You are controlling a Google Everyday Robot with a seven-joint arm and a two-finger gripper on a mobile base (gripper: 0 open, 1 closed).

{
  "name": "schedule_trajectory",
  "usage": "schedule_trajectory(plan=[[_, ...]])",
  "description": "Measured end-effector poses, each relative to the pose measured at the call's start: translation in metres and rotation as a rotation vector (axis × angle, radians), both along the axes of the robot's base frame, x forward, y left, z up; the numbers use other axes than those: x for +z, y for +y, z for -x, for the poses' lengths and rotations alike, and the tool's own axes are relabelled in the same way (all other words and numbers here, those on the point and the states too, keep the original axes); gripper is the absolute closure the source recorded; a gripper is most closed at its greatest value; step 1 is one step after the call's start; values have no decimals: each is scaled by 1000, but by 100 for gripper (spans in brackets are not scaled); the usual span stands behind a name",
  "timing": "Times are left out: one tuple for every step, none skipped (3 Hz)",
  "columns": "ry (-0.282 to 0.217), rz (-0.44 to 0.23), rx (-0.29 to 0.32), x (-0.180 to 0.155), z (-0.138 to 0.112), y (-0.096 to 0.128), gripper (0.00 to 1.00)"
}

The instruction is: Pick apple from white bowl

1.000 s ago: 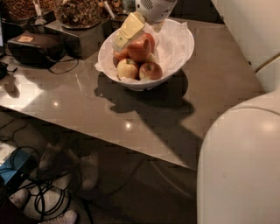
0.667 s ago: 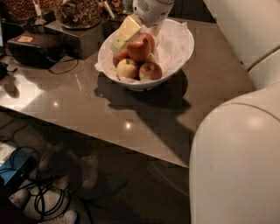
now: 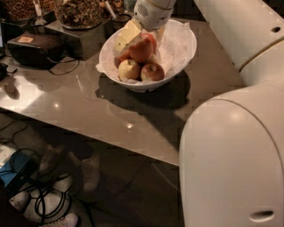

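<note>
The white bowl [image 3: 188, 42] stands on the grey table, lined with crumpled white paper and holding several apples. The apple [image 3: 142, 49], deep red, sits on top of the pile at the bowl's back left. My gripper [image 3: 140, 41] reaches down into the bowl from the top edge. Its yellowish fingers [image 3: 126, 35] stand on either side of the apple. A yellow-green apple with a red blush [image 3: 129, 69] and a smaller red apple [image 3: 152, 72] lie just in front.
The table [image 3: 88, 106] ends in a front edge running down to the right. A dark box with cables [image 3: 35, 46] and snack containers [image 3: 80, 11] stand at the back left. My white arm [image 3: 230, 155] fills the right side. Cables and a blue thing lie on the floor [image 3: 40, 199].
My gripper stays in the bowl around the red apple, its near finger slightly lower. My big white arm link has swung further left into the view.
</note>
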State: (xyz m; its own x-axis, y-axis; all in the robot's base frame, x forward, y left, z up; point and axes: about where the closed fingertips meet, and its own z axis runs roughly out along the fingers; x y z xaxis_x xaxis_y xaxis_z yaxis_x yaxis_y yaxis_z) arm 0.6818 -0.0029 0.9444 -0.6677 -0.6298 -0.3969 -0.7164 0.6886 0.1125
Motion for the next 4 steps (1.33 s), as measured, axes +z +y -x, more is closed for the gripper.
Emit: schedule_trajectory(plan=[[24, 14, -39, -13, -11, -6, 6], [60, 25, -68, -30, -18, -10, 5], [61, 26, -68, -31, -18, -9, 24], [61, 26, -68, -31, -18, -9, 47]])
